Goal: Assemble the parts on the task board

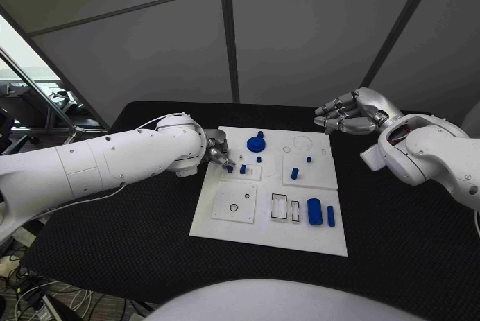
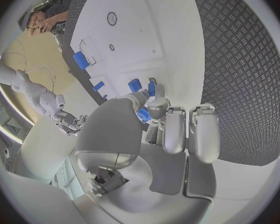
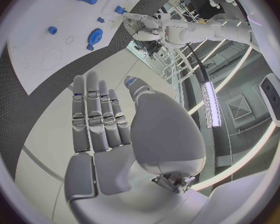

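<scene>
The white task board [image 1: 262,227] lies mid-table. My left hand [image 1: 218,156] is low over its back left corner, thumb and a finger pinching a small blue part [image 2: 143,115]. One more small blue part stands in the board right at its fingertips [image 2: 157,103]. A round blue knob [image 1: 256,143] sits farther back, a blue peg [image 1: 294,173] near the centre, and a long blue cylinder [image 1: 315,211] with a blue bar [image 1: 331,215] toward the front right. My right hand [image 1: 345,117] hovers above the table past the board's back right corner, fingers [image 3: 96,114] straight and holding nothing.
A square white inset with a small ring [image 1: 233,207] lies on the board's front left, beside two rectangular slots [image 1: 279,206]. Black textured table [image 1: 400,238] surrounds the board. The right wrist view shows the board [image 3: 34,69] and my left hand [image 3: 140,27] far off.
</scene>
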Motion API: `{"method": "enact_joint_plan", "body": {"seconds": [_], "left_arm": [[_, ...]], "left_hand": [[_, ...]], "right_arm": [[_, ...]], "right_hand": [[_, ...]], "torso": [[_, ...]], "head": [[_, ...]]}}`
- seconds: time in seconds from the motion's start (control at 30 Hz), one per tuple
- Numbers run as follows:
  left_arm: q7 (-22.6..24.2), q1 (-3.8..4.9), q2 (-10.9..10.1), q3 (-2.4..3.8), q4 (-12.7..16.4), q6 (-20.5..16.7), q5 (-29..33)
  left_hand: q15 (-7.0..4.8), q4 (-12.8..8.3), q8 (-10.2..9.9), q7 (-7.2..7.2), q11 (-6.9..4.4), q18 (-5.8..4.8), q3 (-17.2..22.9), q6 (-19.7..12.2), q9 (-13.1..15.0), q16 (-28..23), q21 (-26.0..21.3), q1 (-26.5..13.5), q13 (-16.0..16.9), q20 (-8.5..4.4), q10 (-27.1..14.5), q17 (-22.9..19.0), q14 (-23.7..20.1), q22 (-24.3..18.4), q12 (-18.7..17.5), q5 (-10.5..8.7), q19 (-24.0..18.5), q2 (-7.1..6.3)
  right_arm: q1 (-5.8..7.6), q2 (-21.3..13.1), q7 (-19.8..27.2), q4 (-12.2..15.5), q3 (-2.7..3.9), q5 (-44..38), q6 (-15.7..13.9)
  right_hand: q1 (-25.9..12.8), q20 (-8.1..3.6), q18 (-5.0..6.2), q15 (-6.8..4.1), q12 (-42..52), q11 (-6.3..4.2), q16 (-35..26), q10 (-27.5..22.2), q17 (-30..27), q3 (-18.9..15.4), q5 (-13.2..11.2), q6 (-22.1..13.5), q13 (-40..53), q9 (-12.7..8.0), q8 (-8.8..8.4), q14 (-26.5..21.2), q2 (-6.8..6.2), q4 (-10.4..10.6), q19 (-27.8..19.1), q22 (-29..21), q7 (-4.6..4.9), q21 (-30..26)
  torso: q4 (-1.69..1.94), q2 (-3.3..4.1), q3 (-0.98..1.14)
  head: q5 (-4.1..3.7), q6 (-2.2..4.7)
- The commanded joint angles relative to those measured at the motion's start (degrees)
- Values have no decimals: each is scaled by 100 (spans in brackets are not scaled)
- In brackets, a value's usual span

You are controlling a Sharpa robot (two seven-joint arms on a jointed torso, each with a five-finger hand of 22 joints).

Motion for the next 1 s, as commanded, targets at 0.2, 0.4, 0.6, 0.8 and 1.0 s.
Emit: {"method": "enact_joint_plan", "body": {"seconds": [0.2,0.4,0.6,0.8,1.0], "left_arm": [[-136,-3,7,-3,-17,115,-151],[-143,-6,6,-3,3,218,-153],[-147,-10,11,-4,31,342,-153],[-161,-17,10,-4,42,419,-153],[-182,-20,15,-5,40,455,-153]], "left_hand": [[-31,-680,31,-20,-3,-521,723,-5,13,-17,25,-11,-2,-29,36,468,327,1023,30,20,201,-30],[-31,-690,35,-20,-4,-521,748,-5,17,-19,25,-21,-4,-30,38,466,327,1025,29,20,202,-40],[-31,-696,38,-20,-4,-522,762,-5,20,-19,27,-26,-1,-30,42,467,327,1027,33,20,204,-46],[-31,-696,38,-20,-4,-522,762,-5,20,-19,27,-26,-1,-30,42,467,327,1027,33,20,204,-46],[-31,-712,46,-21,-5,-521,800,-5,27,-20,23,-39,-6,-31,44,466,327,1025,29,23,202,-62]], "right_arm": [[10,5,58,9,4,-31,35],[10,9,60,7,4,-34,41],[10,9,62,7,4,-35,54],[10,6,66,19,4,-43,68],[10,2,65,24,4,-49,69]], "right_hand": [[33,-3,63,1,17,-3,-33,-26,-5,-22,36,-26,-5,4,9,43,40,0,51,-5,1,-32],[33,-3,63,1,17,-3,-33,-26,-5,-22,36,-26,-5,4,9,43,40,0,51,-5,1,-32],[33,-3,63,1,17,-3,-33,-26,-5,-22,36,-26,-5,4,9,43,40,0,51,-5,1,-32],[23,-3,62,3,19,0,-43,-28,-9,-28,54,-29,-17,3,9,46,39,12,57,-11,3,-43],[23,-3,62,3,19,0,-43,-28,-9,-28,54,-29,-17,3,9,46,39,12,57,-11,3,-43]], "torso": [[7,-2,1],[0,-5,2],[-2,-4,2],[-1,-1,4],[-1,-3,3]], "head": [[-3,-15],[4,-18],[7,-15],[3,1],[1,1]]}}
